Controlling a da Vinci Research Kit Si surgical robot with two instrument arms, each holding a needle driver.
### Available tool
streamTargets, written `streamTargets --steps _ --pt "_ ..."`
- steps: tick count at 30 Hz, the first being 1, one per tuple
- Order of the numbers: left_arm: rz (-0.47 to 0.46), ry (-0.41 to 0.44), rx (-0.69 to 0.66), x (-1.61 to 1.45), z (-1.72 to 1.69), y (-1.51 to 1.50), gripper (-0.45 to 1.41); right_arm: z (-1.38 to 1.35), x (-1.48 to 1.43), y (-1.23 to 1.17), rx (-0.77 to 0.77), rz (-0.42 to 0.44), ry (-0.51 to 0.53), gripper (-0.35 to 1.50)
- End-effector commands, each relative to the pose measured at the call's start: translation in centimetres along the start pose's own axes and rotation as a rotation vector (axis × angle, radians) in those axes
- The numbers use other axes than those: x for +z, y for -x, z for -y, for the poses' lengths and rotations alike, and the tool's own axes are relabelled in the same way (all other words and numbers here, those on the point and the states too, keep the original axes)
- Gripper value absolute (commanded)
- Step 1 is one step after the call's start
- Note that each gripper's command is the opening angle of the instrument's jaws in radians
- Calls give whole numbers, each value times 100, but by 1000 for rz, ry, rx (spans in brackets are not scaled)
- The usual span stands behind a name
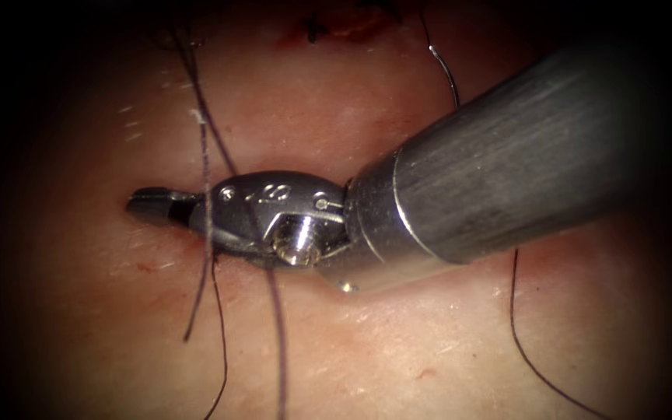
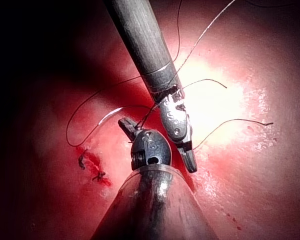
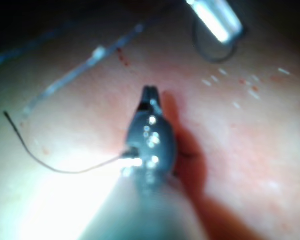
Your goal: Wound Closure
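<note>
Right tool (image 1: 157, 204): centre of the endoscope view, jaws together, low on the tissue (image 1: 398, 350) among dark thread (image 1: 205, 167); any grip on thread not discernible. Left tool (image 2: 126, 125): jaw state cannot be told. Cut (image 1: 344, 23): top of frame, stitched. Handling judgement: keep strands untangled.

Dark thread (image 1: 277, 334) lies in loose strands across pale tissue (image 1: 398, 350).

Pale pink tissue (image 1: 429, 342) under everything, dotted with small red flecks. Near the endoscope view's top edge, a short cut (image 1: 344, 23), red and crossed by dark stitches. Loose dark thread (image 1: 278, 342) draped over the surface in several strands, one curling off alone at right, another trailing down at left.
</note>
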State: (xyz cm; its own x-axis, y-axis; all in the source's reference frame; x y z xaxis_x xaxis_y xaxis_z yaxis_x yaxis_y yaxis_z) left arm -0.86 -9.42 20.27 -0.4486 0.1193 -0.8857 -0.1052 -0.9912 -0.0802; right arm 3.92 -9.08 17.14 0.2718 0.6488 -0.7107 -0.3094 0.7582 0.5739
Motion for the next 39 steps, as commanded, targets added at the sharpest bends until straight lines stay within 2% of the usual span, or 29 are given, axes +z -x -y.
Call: streamTargets --steps 1,2,4,9,11,15,16,17,18,19,20,21,25,30,31,35,39 --pt "5 0 -2 -2 -16 1 -45 12 -6 9 4 -4 27 61" --pt "12 -2 1 -10 -18 4 -45 12 -11 10 4 -6 45 98" --pt "25 -7 10 -30 -26 12 -45 11 -25 12 5 -13 98 121" --pt "39 -10 37 -68 -47 33 -45 6 -69 13 16 -20 169 124" --pt "40 -10 36 -81 -57 44 -45 5 -86 13 10 -14 196 136" --pt "35 15 -9 -94 -80 63 -45 13 -114 22 4 -7 184 141" --pt "34 42 -59 -94 -88 68 -28 16 -120 25 4 -7 175 141" --pt "41 63 -111 -93 -95 72 10 19 -128 28 3 -6 166 139" --pt "49 74 -146 -91 -101 75 41 21 -135 30 1 -5 159 139" --pt "58 77 -182 -89 -108 77 90 23 -141 32 -2 -5 153 139" --pt "66 77 -222 -86 -116 80 106 25 -147 34 -3 -4 147 138" --pt "69 73 -229 -82 -123 82 115 26 -152 35 -4 -4 143 138" --pt "62 90 -295 -60 -153 87 121 28 -165 40 -8 0 133 136" --pt "37 108 -322 -15 -181 85 125 28 -165 42 -10 3 134 136" --pt "30 110 -327 2 -192 87 125 28 -163 42 -10 3 135 136" --pt "24 102 -367 40 -217 99 120 30 -162 45 -12 5 137 136" --pt "24 85 -463 71 -242 121 116 32 -161 48 -15 7 138 136"
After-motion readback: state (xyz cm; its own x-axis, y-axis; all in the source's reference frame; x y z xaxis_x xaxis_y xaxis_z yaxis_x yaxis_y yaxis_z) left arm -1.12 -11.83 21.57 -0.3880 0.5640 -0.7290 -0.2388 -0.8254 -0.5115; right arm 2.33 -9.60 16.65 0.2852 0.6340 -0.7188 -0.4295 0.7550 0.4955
